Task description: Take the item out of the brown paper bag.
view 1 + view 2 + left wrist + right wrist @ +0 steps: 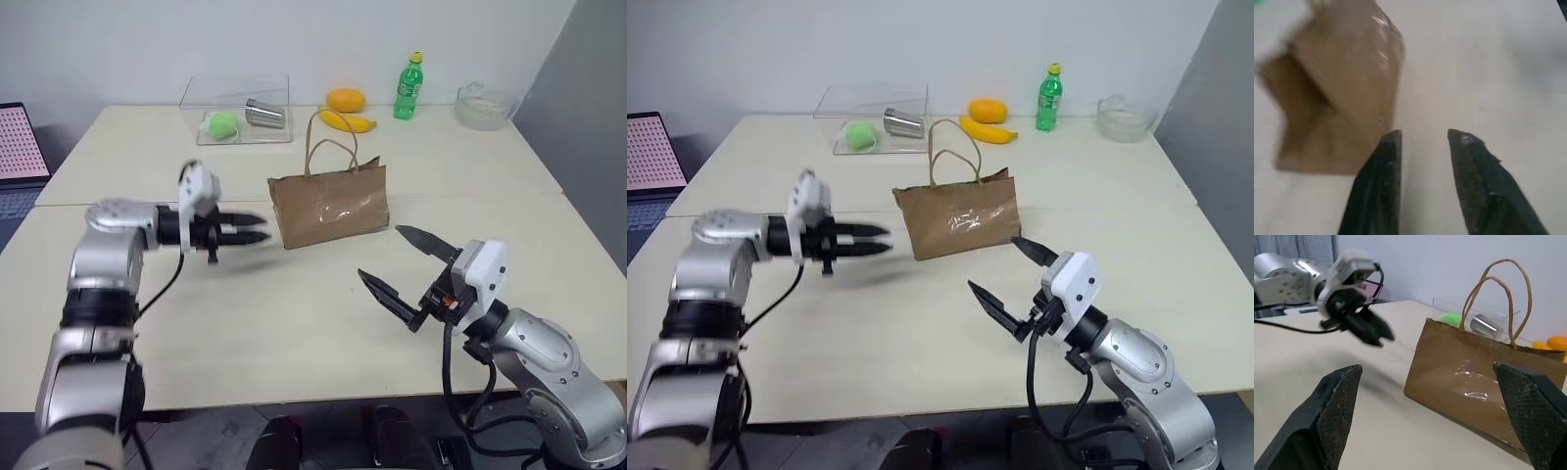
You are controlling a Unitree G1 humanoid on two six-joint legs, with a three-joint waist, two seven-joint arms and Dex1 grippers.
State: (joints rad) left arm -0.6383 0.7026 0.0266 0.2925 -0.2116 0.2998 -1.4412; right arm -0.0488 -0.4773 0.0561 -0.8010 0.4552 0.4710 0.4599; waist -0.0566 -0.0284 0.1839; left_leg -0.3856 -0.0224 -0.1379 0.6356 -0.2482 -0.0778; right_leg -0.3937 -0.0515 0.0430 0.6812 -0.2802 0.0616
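**benchbot_fan:** Two end effectors over the tabletop (294,323) and neither one has anything in it. The left end effector (257,235) points sideways at the near end of the brown paper bag (329,208), just beside it, not touching as far as I can see. Its fingers (1382,181) have a narrow gap between them, nothing in there. The right end effector (402,264) hovers nearer the front edge, spread wide, bag in front of it.

**kraftpaper:** Where's the item though?

**benchbot_fan:** Can't see it. Bag stands upright mid-tabletop, both loop handles (331,145) sticking up, a clear window patch on the side, contents hidden. Behind it: a clear plastic box (238,108) holding a green ball (223,123) and a metal can (265,114), then a mango (345,99), a banana (348,121), a green soda bottle (409,87) and a glass bowl (484,106). Laptop (18,157) off on the left.
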